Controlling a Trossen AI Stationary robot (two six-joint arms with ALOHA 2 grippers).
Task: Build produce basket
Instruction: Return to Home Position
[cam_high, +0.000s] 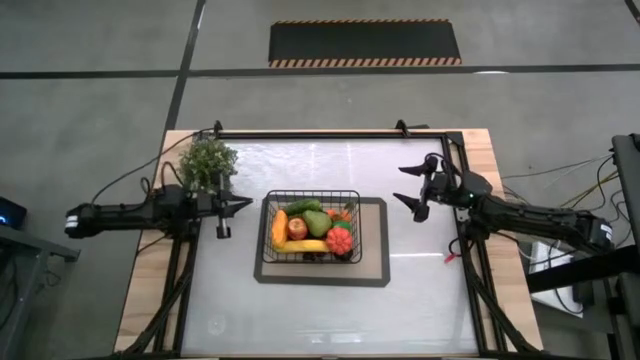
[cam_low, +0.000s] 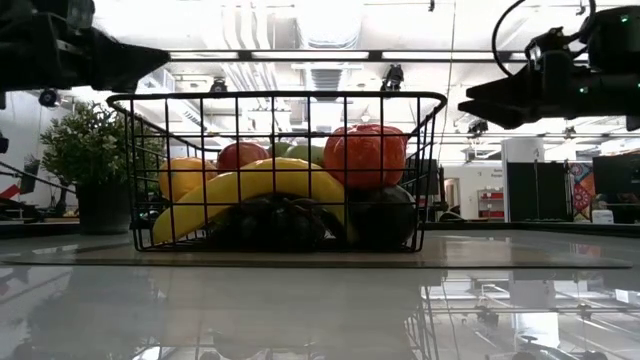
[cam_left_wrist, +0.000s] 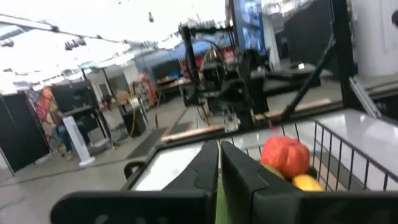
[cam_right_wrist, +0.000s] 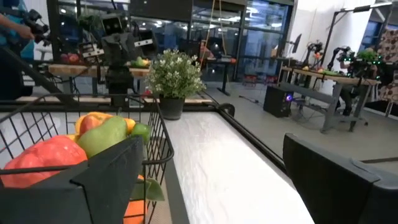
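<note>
The black wire basket (cam_high: 310, 228) stands on a grey mat (cam_high: 375, 240) at the table's middle. It holds the produce: a yellow banana (cam_low: 250, 190), a red apple (cam_high: 297, 228), a green pear (cam_high: 317, 222), a cucumber (cam_high: 303, 207), a red-orange fruit (cam_low: 365, 155) and dark grapes (cam_low: 270, 220). My left gripper (cam_high: 240, 205) hovers just left of the basket, shut and empty; it also shows in the left wrist view (cam_left_wrist: 219, 163). My right gripper (cam_high: 403, 186) hovers right of the basket, wide open and empty; it also shows in the right wrist view (cam_right_wrist: 214, 146).
A bushy potted plant (cam_high: 208, 162) stands at the table's far left, right behind my left arm. A dark frame rail (cam_high: 330, 134) runs along the table's far edge. Bare white table lies in front of the mat (cam_high: 320, 320).
</note>
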